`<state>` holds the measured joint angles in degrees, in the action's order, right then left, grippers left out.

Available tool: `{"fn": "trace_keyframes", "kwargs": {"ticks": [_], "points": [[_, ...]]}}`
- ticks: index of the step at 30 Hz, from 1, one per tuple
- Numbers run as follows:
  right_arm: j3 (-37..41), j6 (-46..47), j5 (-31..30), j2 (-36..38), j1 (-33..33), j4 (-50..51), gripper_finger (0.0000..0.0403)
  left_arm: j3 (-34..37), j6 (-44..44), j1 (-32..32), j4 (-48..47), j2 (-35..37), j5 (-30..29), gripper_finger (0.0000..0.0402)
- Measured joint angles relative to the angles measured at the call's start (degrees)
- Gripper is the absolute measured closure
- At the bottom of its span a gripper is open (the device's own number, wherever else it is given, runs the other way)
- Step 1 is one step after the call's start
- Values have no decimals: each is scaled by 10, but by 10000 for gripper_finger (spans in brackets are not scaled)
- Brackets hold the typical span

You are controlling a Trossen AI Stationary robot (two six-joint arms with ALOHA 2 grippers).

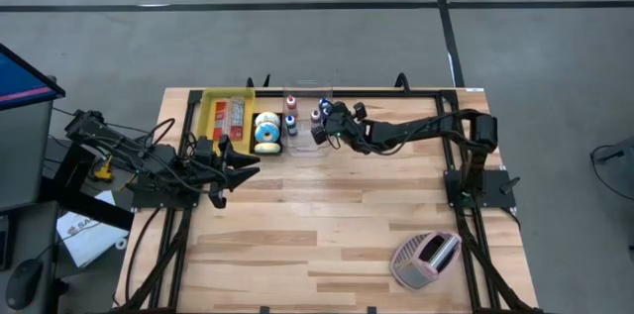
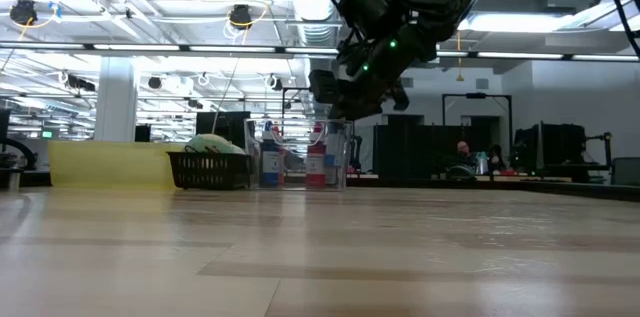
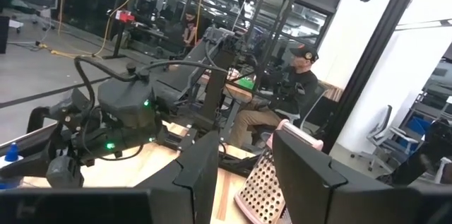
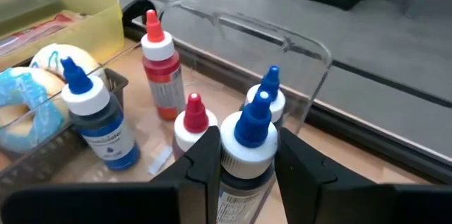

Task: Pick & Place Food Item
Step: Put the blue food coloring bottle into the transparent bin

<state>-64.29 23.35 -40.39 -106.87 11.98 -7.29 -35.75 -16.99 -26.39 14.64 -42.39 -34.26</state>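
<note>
A clear tray [image 1: 305, 121] at the table's far edge holds several small squeeze bottles with red and blue caps. My right gripper [image 4: 247, 155] reaches over this tray and is shut on a blue-capped bottle [image 4: 248, 136]. Around it stand a red-capped bottle [image 4: 161, 68], a dark blue bottle [image 4: 99, 121], a short red-capped one [image 4: 192, 121] and another blue-capped one [image 4: 270, 90]. My left gripper [image 1: 236, 160] hovers at the table's left, open, with nothing between its fingers [image 3: 201, 167]. My right gripper pinches the blue-capped bottle between its two fingers [image 4: 205, 157], on the white shoulder [image 4: 247, 155] just under the cap. The fingers come slanting down from the table's right side. The bottle stands upright in the hold. The gripper hides its bottom.
Left of the tray stands a black wire basket [image 1: 265, 134] with iced doughnuts [image 4: 35, 90], and beyond it a yellow bin [image 1: 226, 116] with packaged food. A pink-rimmed perforated metal thing [image 1: 426, 258] lies near the table's front right. The bare wooden table [image 1: 327, 215] spreads between.
</note>
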Motion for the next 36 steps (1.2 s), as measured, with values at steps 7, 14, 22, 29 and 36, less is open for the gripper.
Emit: {"fn": "trace_keyframes", "kwargs": {"ticks": [7,14,22,29,36], "points": [[12,0,18,0,10,-16,310,0,0,0,9,0,-1,270],[54,13,42,-1,7,-53,310,0,0,0,9,0,-1,270],[55,0,42,-1,17,-67,310,0,-7,0,8,0,-6,270],[55,-13,66,-1,33,-67,310,0,-10,0,8,0,-14,270],[55,-35,91,-1,45,-69,310,0,-10,0,8,0,-18,270]]}}
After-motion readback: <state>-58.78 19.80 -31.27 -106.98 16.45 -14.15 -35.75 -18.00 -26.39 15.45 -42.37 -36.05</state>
